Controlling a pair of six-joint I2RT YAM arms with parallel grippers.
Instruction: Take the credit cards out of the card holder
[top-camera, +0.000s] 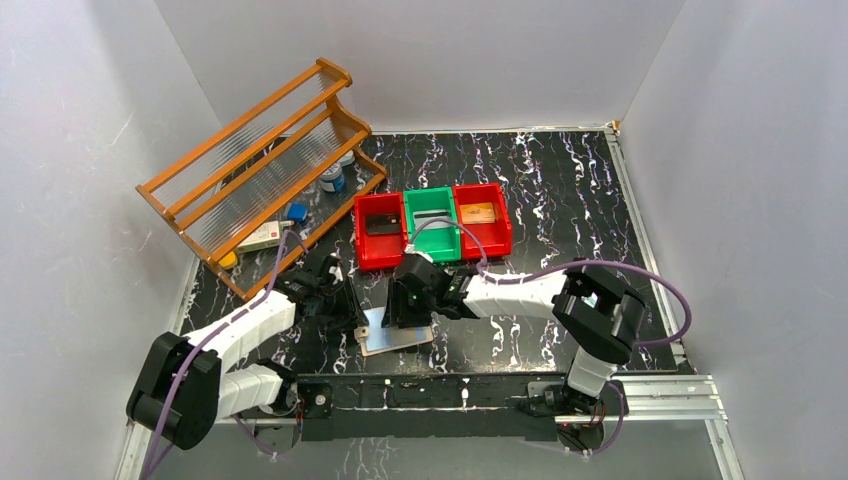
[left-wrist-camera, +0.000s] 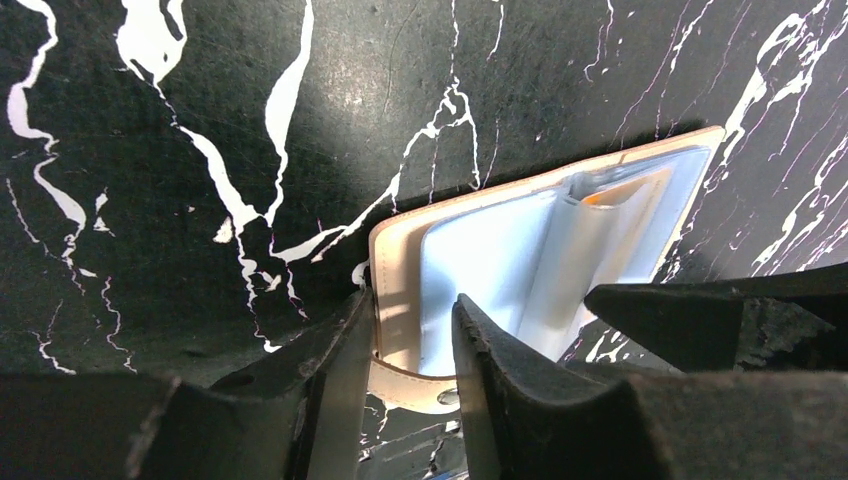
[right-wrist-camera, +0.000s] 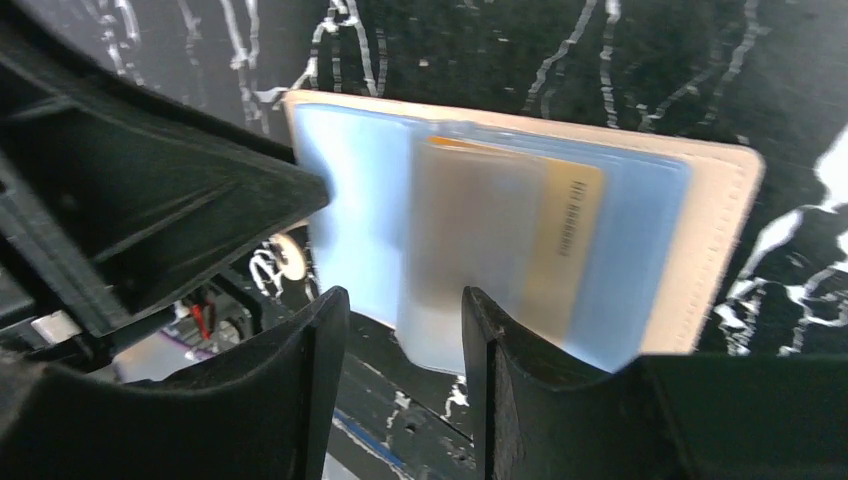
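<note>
Right wrist — card holder open

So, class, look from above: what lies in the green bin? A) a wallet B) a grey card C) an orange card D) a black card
B: the overhead view shows a grey card lying on the floor of the green bin.

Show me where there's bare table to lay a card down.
Widest bare patch: table between the right red bin and the right wall. Another strip runs behind the bins to the back wall. Crowded: the near middle, where the left end effector and right end effector meet over the card holder, and the left, filled by the wooden rack.
</note>
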